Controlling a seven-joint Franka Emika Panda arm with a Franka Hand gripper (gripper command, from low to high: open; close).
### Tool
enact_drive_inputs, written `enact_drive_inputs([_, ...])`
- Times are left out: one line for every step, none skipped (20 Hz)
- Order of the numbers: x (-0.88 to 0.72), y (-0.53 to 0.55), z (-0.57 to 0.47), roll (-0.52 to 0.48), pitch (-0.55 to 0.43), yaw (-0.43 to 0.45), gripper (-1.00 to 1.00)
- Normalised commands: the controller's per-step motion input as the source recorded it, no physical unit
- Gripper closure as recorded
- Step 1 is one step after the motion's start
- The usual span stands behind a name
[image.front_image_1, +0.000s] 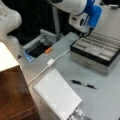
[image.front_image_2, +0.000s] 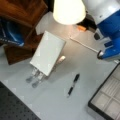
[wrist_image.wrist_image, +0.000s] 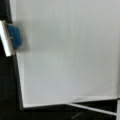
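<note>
Lying on the grey worktop (image.front_image_1: 105, 97) near a front view's bottom, a black pen (image.front_image_1: 83, 84) sits just beside a white spiral notebook (image.front_image_1: 57, 96), with a compartmented tray box (image.front_image_1: 96, 53) to its upper right. The pincer shows on the white-and-blue arm (image.front_image_1: 87, 12) that hangs at the frame's top, and it is released. A white cable (image.front_image_1: 47, 66) crosses the worktop at centre left.

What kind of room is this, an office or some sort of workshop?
Probably a robotics lab bench made up like an office desk. A robot arm hangs over a grey table holding a notebook, a pen and a compartmented tray. The gripper is visible.
</note>
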Motion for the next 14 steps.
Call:
enact_drive_inputs([-0.20, -0.28, -0.01, -0.317, 0.136, 0.091, -1.00])
enact_drive_inputs([-0.22, -0.27, -0.01, -0.344, 0.138, 0.074, -1.00])
enact_drive_inputs([-0.24, -0.23, -0.01, -0.357, 0.132, 0.057, -1.00])
enact_drive_inputs([-0.27, -0.19, -0.02, -0.373, 0.118, 0.035, -1.00])
enact_drive_inputs([-0.30, -0.15, -0.05, -0.396, 0.098, 0.008, -1.00])
enact_drive_inputs([-0.34, -0.11, -0.08, -0.419, 0.079, -0.010, -1.00])
enact_drive_inputs([-0.39, -0.08, -0.11, -0.445, 0.059, -0.027, -1.00])
enact_drive_inputs([-0.45, -0.05, -0.15, -0.509, 0.042, -0.047, -1.00])
enact_drive_inputs([-0.51, -0.05, -0.17, -0.528, 0.031, -0.047, -1.00])
enact_drive_inputs([-0.53, -0.03, -0.17, -0.495, 0.018, -0.047, -1.00])
enact_drive_inputs([-0.55, -0.02, -0.16, -0.477, 0.001, -0.045, -1.00])
enact_drive_inputs([-0.58, -0.02, -0.16, -0.444, -0.014, -0.042, -1.00])
enact_drive_inputs([-0.60, -0.03, -0.16, -0.420, -0.026, -0.042, -1.00])
enact_drive_inputs([-0.62, -0.05, -0.17, -0.450, -0.034, -0.044, -1.00])
